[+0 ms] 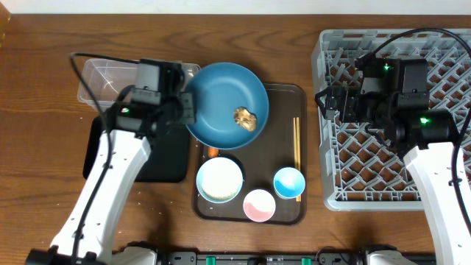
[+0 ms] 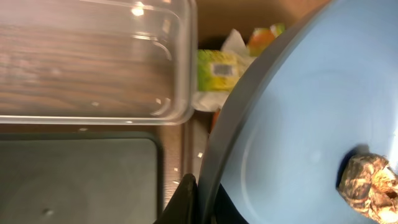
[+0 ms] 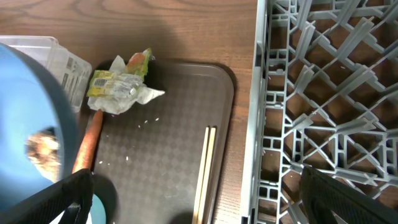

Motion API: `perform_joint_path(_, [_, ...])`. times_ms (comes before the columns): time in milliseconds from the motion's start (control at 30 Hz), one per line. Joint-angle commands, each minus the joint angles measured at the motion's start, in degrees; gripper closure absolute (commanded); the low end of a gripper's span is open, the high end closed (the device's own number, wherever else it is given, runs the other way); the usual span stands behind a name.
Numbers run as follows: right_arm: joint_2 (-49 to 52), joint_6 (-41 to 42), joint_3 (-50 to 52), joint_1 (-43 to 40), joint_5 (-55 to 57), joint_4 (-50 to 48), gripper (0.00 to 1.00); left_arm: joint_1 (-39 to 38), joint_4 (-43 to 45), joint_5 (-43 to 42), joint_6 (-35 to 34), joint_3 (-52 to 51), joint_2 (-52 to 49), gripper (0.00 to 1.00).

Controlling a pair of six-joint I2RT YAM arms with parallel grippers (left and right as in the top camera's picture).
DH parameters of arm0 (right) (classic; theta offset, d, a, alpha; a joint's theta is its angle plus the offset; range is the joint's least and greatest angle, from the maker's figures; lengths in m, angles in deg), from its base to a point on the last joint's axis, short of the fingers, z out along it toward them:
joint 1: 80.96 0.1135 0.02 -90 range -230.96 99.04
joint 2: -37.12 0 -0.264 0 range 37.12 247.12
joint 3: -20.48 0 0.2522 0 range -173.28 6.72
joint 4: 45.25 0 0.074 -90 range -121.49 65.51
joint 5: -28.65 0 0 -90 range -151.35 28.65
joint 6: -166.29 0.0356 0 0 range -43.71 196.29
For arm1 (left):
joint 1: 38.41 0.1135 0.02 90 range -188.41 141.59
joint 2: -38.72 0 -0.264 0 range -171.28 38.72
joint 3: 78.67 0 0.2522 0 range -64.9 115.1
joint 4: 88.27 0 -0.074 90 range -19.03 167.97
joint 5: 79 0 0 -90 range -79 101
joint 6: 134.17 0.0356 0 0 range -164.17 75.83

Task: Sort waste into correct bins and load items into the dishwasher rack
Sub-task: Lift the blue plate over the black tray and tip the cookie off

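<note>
My left gripper (image 1: pixel 190 109) is shut on the left rim of the large dark blue dish (image 1: pixel 227 105) and holds it over the back left of the brown serving tray. A brown food lump (image 1: pixel 245 117) lies in the dish (image 2: pixel 298 124). The fingers (image 2: pixel 196 199) pinch the rim in the left wrist view. The yellow-green wrapper (image 3: pixel 115 84), white tissue (image 3: pixel 144 95), orange carrot (image 3: pixel 87 143) and rice grains (image 3: pixel 146 121) lie on the tray under the dish. My right gripper (image 1: pixel 331 103) is open and empty over the left edge of the grey dishwasher rack (image 1: pixel 397 169).
The clear tub (image 1: pixel 110 77) sits at the back left, with the black tray (image 1: pixel 158 158) in front of it. On the brown serving tray (image 1: pixel 283 96) are a white bowl (image 1: pixel 220 179), pink cup (image 1: pixel 259 205), light blue cup (image 1: pixel 289 182) and chopsticks (image 1: pixel 297 154).
</note>
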Motion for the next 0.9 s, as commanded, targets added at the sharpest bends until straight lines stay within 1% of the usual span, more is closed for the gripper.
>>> perform_joint_path(0, [0.1,0.7,-0.8,-0.9,0.2,-0.2,0.01,2.1,-0.7,0.2,1.5,1.6,2.4,0.94])
perform_joint_path(100, [0.1,0.7,-0.8,-0.9,0.2,-0.1,0.01,3.1,-3.1,2.6,2.8,1.6,3.2,0.94])
perform_joint_path(200, [0.1,0.7,-0.8,-0.9,0.2,-0.2,0.01,3.3,-5.5,3.0,3.4,1.6,3.3,0.94])
perform_joint_path(267, [0.1,0.7,-0.8,-0.9,0.2,-0.2,0.01,3.3,-8.6,9.1,2.5,1.6,3.3,0.94])
perform_joint_path(367, [0.1,0.7,-0.8,-0.9,0.2,0.3,0.01,3.5,-15.0,23.9,-3.0,1.6,3.3,0.94])
perform_joint_path(467, [0.1,0.7,-0.8,-0.9,0.2,0.2,0.01,3.5,-20.7,36.1,-7.3,1.6,3.5,0.94])
perform_joint_path(500, [0.1,0.7,-0.8,-0.9,0.2,0.1,0.01,3.5,-21.8,38.9,-8.7,1.5,3.6,0.94])
perform_joint_path(533, [0.1,0.7,-0.8,-0.9,0.2,0.0,0.01,3.5,-23.2,42.9,-11.0,1.5,3.8,0.94])
perform_joint_path(733, [0.1,0.7,-0.8,-0.9,0.2,-0.2,0.01,2.8,-28.3,56.3,-18.7,1.5,4.4,0.94])
perform_joint_path(867, [0.1,0.7,-0.8,-0.9,0.2,-0.5,0.01,0.3,-30.4,63.2,-19.5,1.5,4.4,0.94])
